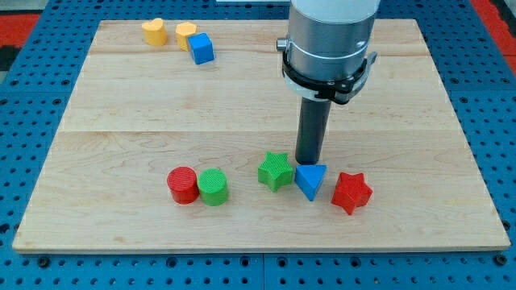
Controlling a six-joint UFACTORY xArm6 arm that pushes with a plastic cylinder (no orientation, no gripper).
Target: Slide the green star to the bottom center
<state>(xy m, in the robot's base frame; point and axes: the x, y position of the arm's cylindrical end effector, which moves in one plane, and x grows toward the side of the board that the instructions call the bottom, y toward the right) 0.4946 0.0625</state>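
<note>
The green star (276, 170) lies on the wooden board (121, 121), below the board's middle and a little above its bottom edge. My tip (309, 163) stands just to the star's right, close beside it, right above the blue triangle (310, 180). I cannot tell whether the tip touches either block. The red star (351, 192) lies to the right of the blue triangle.
A red cylinder (183, 184) and a green cylinder (214, 187) sit side by side to the left of the green star. At the top left are a yellow heart (155, 31), a yellow block (186, 35) and a blue cube (201, 48).
</note>
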